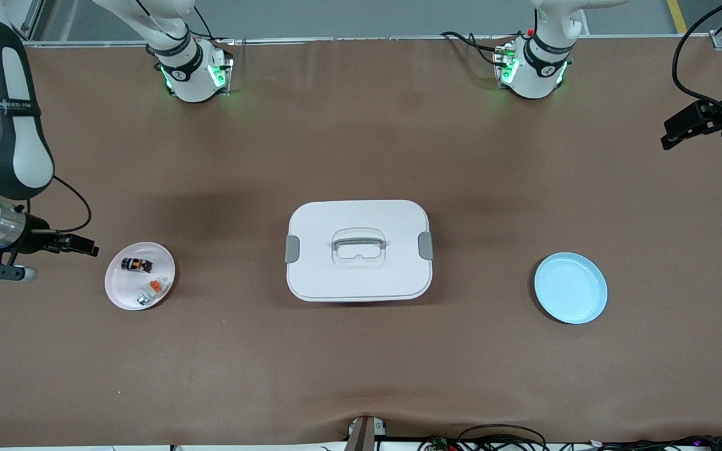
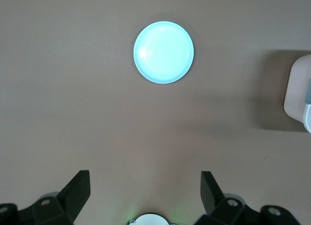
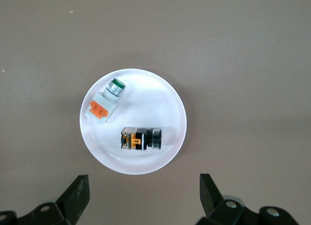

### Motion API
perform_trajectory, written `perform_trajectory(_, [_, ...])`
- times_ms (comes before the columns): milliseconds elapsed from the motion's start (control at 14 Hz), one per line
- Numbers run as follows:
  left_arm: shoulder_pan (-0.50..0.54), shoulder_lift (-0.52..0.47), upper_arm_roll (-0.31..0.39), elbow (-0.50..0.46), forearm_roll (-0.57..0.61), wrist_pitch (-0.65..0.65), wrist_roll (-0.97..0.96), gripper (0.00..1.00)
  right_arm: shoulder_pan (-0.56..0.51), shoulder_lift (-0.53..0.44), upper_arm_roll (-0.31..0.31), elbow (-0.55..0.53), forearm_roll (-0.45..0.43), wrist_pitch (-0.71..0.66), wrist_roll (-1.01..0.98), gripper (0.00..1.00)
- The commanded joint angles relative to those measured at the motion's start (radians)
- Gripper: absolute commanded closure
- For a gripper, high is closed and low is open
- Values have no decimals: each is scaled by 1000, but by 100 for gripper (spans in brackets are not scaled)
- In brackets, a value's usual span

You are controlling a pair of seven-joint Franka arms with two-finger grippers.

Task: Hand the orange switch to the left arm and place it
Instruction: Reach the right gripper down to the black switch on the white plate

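Observation:
The orange switch (image 1: pixel 136 264) (image 3: pixel 141 139), black with an orange part, lies on its side in a small white plate (image 1: pixel 118 289) (image 3: pixel 163 91) toward the right arm's end of the table. My right gripper (image 3: pixel 144 181) hangs open and holds nothing. It is over that plate, toward the table's end. The white box (image 1: pixel 358 250) with a grey handle and side latches stands at the table's middle; its corner (image 2: pixel 297 91) shows in the left wrist view. My left gripper (image 2: pixel 145 179) is open and holds nothing, high over the left arm's end of the table.
A white-grey piece with an orange tab (image 3: pixel 104 104) (image 1: pixel 154 288) shares the white plate with the switch. A light blue plate (image 1: pixel 571 288) (image 2: pixel 164 52) with nothing on it sits toward the left arm's end. Brown table stretches around the box.

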Motion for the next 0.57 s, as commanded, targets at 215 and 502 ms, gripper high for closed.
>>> perform_trajectory(215, [0,-2,-1,-7,-13,24,11,0,-15,69,16,-18,20,119,-40,0])
perform_trajectory(502, [-3,7,-2,-7,-13,33,10,0,-11,72,19,-92,20,233,-38,0])
